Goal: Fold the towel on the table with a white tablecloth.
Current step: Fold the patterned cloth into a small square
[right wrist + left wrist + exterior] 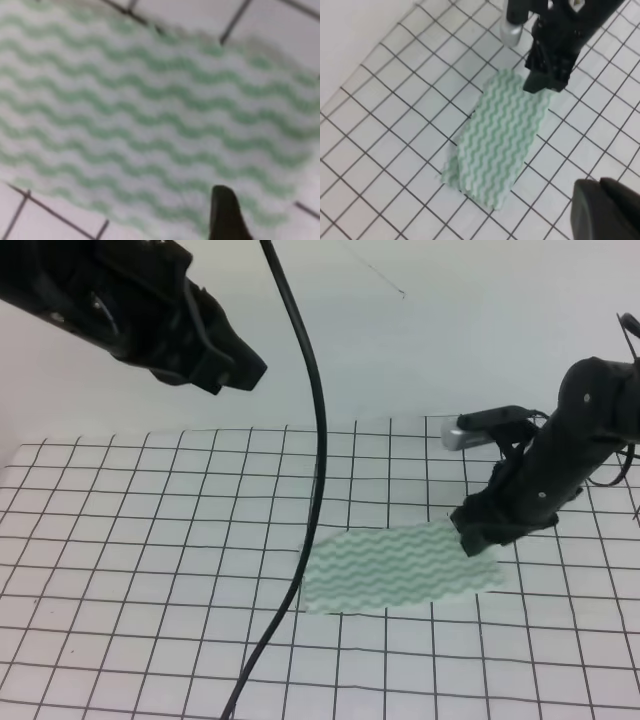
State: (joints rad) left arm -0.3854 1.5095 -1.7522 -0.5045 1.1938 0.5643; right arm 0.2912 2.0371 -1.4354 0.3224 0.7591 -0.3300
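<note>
The table (120,540) is wide and flat, covered by a white tablecloth (150,620) printed with thin black lines that form small squares; a plain pale wall (420,330) rises behind its far edge. A black cable (312,460) hangs down across the middle of the high view and reaches the cloth near the towel's left end.

The towel (400,567) lies flat right of centre, its long axis running left to right across the grid and tilting slightly toward the far side at its right end. It is thin and pale, with light green wavy stripes running along its length — roughly rectangular, with softly rounded ends and a small rumple at the left end, visible from the left wrist camera.

The right gripper (482,537) is down over the towel's far right corner, with a silver cylinder (458,435) protruding beside its wrist. Whether its jaws are clenched or released cannot be told — the close view shows only one dark fingertip (225,212) over the striped weave.

The left gripper (240,368) hangs high above the table's far left, well apart from the towel; its jaws cannot be judged either.
</note>
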